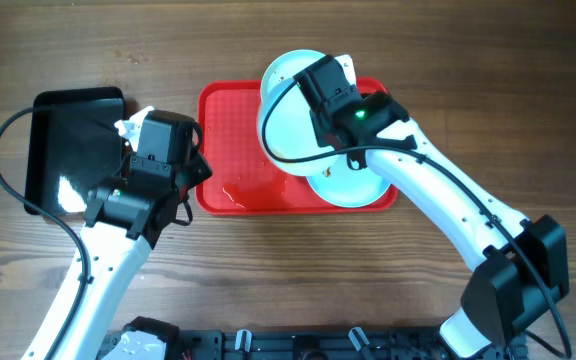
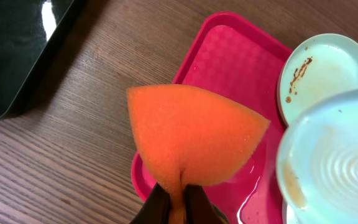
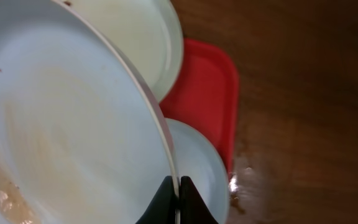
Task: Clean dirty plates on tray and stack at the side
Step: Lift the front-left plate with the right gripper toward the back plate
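The red tray (image 1: pixel 230 140) lies at the table's middle. My right gripper (image 3: pixel 178 186) is shut on the rim of one plate (image 1: pixel 286 115) and holds it tilted above the tray; it has a brown smear near its lower edge (image 3: pixel 5 193). A second plate (image 1: pixel 353 185) lies on the tray's near right part. A third plate (image 2: pixel 328 68) with brown-orange smears lies at the middle of the tray's far edge. My left gripper (image 2: pixel 176 193) is shut on an orange sponge (image 2: pixel 191 134), over the tray's left edge and apart from the plates.
A glossy black bin (image 1: pixel 68 140) stands left of the tray. A film of water (image 1: pixel 238 190) lies on the tray's near part. Bare wooden table (image 1: pixel 468 80) surrounds the tray on the right and far side.
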`<control>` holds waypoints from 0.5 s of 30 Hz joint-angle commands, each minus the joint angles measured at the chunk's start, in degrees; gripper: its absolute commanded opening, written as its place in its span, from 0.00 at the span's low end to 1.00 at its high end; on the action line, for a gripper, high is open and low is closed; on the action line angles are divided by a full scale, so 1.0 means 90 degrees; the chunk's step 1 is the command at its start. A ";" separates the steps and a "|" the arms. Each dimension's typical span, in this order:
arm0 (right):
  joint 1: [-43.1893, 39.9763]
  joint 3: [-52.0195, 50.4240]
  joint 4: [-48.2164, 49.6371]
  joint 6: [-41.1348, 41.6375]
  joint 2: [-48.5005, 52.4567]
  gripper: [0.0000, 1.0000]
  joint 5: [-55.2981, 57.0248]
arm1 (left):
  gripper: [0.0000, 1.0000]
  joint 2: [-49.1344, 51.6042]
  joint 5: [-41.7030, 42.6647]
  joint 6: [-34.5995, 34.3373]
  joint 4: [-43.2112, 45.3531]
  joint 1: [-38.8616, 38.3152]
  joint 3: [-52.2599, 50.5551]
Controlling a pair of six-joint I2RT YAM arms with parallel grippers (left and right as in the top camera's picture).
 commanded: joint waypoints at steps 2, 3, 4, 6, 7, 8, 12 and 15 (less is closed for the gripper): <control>0.0588 0.0109 0.0119 -0.0585 -0.0095 0.04 0.2261 | 0.04 -0.0005 0.0051 -0.0134 -0.0070 0.0034 0.0073; 0.0709 0.0109 0.0177 -0.0644 -0.0095 0.04 0.2494 | 0.04 -0.0005 0.0051 -0.0134 -0.0075 0.0034 0.0073; 0.0814 0.0109 0.0248 -0.0782 -0.0095 0.04 0.2601 | 0.04 -0.0005 0.0051 -0.0134 -0.0073 0.0034 0.0073; 0.1022 0.0109 0.0423 -0.1161 -0.0095 0.04 0.2759 | 0.04 -0.0005 0.0051 -0.0136 -0.0073 0.0034 0.0073; 0.1115 0.0107 0.0508 -0.1299 -0.0095 0.04 0.2890 | 0.04 -0.0005 0.0051 -0.0155 -0.0070 0.0034 0.0073; 0.1197 0.0102 0.0602 -0.1389 -0.0095 0.04 0.3079 | 0.04 -0.0005 0.0051 -0.0185 -0.0073 0.0034 0.0073; 0.1537 0.0102 0.0874 -0.1540 -0.0087 0.04 0.3900 | 0.04 -0.0005 0.0053 -0.0323 -0.0100 0.0034 0.0073; 0.1702 0.0102 0.0981 -0.1617 -0.0083 0.04 0.4160 | 0.04 -0.0005 0.0053 -0.0321 -0.0100 0.0034 0.0073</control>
